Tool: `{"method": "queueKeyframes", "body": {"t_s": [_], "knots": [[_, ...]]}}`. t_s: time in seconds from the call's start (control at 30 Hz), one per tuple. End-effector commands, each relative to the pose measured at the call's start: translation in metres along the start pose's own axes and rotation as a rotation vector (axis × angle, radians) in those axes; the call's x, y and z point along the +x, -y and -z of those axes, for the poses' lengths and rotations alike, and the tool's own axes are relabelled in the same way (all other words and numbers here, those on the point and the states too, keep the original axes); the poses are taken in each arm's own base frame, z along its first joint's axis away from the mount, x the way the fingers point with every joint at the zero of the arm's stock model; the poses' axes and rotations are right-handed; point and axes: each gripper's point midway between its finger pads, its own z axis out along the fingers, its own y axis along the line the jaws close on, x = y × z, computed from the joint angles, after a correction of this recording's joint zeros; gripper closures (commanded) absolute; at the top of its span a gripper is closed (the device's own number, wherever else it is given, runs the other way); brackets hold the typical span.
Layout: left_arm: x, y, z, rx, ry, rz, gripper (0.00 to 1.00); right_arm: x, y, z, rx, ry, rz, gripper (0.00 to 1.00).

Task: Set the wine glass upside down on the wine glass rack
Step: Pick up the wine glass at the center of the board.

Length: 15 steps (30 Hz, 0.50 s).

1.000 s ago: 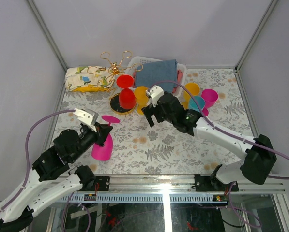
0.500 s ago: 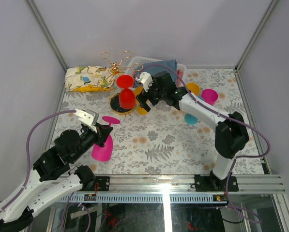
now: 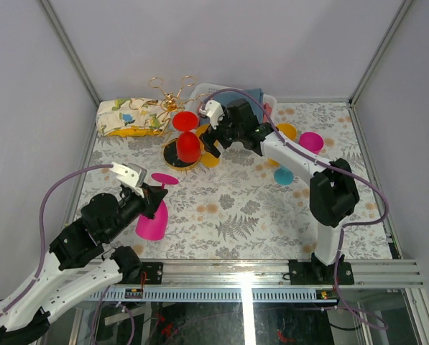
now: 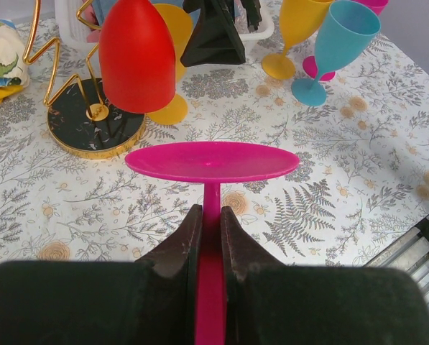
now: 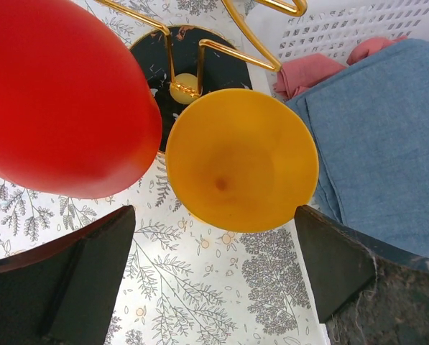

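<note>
My left gripper (image 4: 212,215) is shut on the stem of a magenta wine glass (image 4: 213,161), held upside down with its foot on top. In the top view this glass (image 3: 151,221) hangs low over the table's front left by the left gripper (image 3: 148,198). The wine glass rack (image 3: 172,93), gold wire on a dark round base (image 4: 92,131), carries an upside-down red glass (image 4: 136,57). My right gripper (image 5: 214,215) stands open, pointing slantwise at an upright orange glass (image 5: 241,159) beside the rack base (image 5: 192,61), one finger on each side and neither touching it. It (image 3: 213,144) reaches in from the right.
A white basket (image 3: 200,93) with blue and pink cloths stands behind the rack, and a patterned pouch (image 3: 131,117) lies at the back left. At the back right stand an orange glass (image 3: 286,132), a teal glass (image 3: 284,175) and a pink one (image 3: 311,141).
The right arm has swung from the table's middle back and left, to the orange glass beside the rack. The left arm and its magenta glass have stayed put.
</note>
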Motion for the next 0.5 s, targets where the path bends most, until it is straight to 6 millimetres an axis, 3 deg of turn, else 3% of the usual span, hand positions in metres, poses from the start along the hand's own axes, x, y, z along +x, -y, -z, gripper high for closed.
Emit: {"method": "queueKeyframes", "body": {"t_s": [0.0,0.47], "knots": [[-0.003,0.0,-0.002,0.0,0.02,0.011,1.0,0.002,-0.002,-0.006,-0.006,0.004,-0.011,0.01],[-0.002,0.0,-0.004,-0.002,0.012,0.006,1.0,-0.019,-0.013,0.039,0.007,0.109,0.014,0.01]]}}
